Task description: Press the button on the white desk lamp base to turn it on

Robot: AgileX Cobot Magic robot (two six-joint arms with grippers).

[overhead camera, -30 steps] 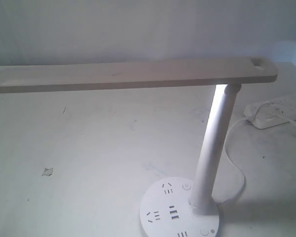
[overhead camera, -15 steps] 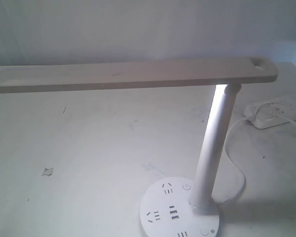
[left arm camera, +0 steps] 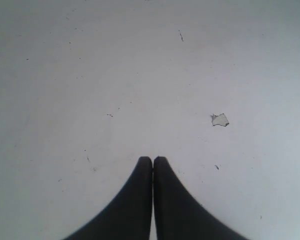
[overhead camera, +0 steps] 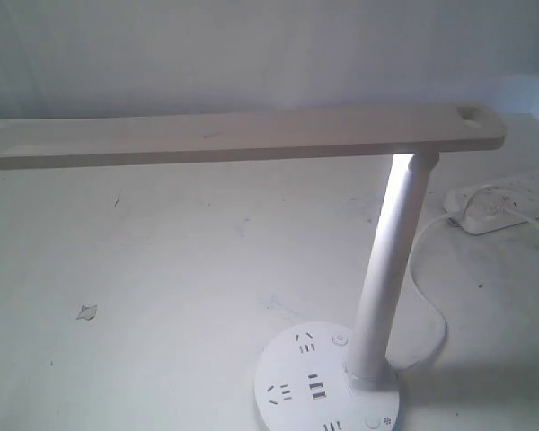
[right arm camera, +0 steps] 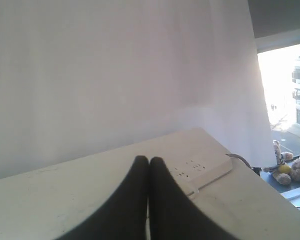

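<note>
The white desk lamp (overhead camera: 391, 269) stands at the front right of the table in the exterior view, its long flat bar head (overhead camera: 242, 136) stretching left and lit underneath. Its round base (overhead camera: 292, 382) shows socket slots, USB ports and two small buttons. The button (overhead camera: 373, 421) with the dotted sun mark sits at the base's front right edge; the power-symbol button (overhead camera: 340, 339) lies behind it. Neither gripper shows in the exterior view. My left gripper (left arm camera: 153, 160) is shut over bare table. My right gripper (right arm camera: 149, 160) is shut, empty, in front of the power strip.
An oblong white power strip (overhead camera: 508, 202) (right arm camera: 202, 172) lies at the back right, with the lamp's cord (overhead camera: 427, 296) curving from it to the base. A small chip in the table surface (overhead camera: 87, 312) (left arm camera: 220, 119) shows at the left. A white curtain hangs behind the table.
</note>
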